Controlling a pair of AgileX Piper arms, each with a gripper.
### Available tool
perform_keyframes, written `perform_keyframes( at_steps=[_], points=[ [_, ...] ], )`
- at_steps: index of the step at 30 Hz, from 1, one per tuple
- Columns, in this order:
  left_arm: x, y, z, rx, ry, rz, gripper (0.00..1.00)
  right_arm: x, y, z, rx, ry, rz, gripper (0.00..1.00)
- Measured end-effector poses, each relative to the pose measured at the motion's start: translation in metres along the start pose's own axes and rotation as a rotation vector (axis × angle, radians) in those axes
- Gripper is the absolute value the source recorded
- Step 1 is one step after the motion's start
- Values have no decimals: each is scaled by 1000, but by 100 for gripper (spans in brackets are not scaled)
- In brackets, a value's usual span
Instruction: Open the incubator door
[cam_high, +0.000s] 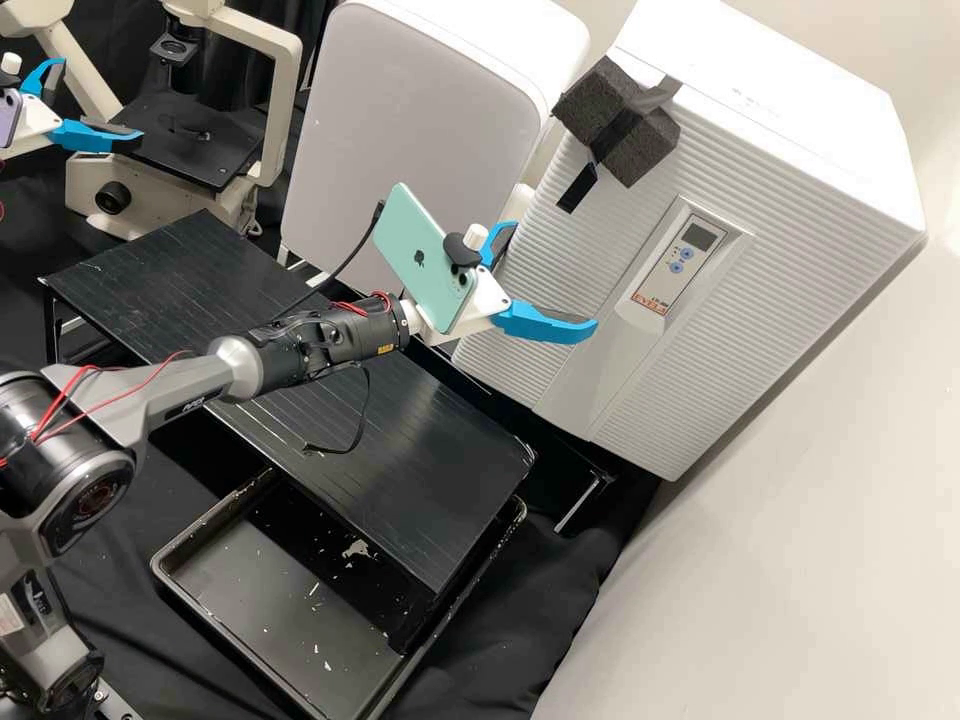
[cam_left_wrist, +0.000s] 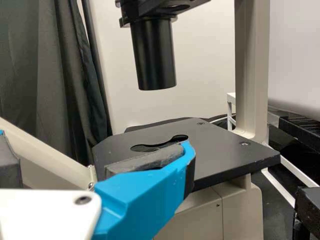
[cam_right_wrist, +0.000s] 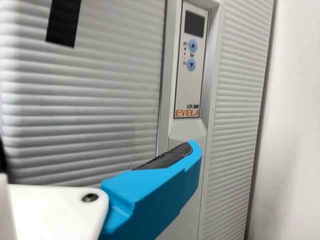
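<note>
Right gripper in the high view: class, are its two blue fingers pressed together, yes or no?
No, the right gripper has its two blue fingers spread, with a wide gap between their tips.

The high view is bright, with soft light that seems to fall from above: the incubator's top (cam_high: 800, 120) at one o'clock is near white, while its ribbed front (cam_high: 540, 270) is greyer. The pale wall (cam_high: 820, 560) glows most strongly near two o'clock. Dim black cloth (cam_high: 520, 650) lies at six o'clock, and deep shade fills part of the tray (cam_high: 165, 570) at seven. A faint sheen spreads over the black board (cam_high: 400, 440). In the left wrist view, the dark curtain (cam_left_wrist: 45, 65) sinks into shadow between its folds, and mild highlights line the black cylinder (cam_left_wrist: 154, 55). The right wrist view shows fine shadows between the ridges, without harsh glare.
</note>
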Motion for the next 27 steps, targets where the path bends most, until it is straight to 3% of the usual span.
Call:
perform_keyframes(
  at_steps=[14,19,27],
  points=[
    [0,0,0,0,0,0,100,-1,2,-2,3,12,-2,0],
    [0,0,0,0,0,0,100,-1,2,-3,20,15,-10,0],
    [0,0,0,0,0,0,100,-1,1,-3,11,24,-21,0]
  ],
)
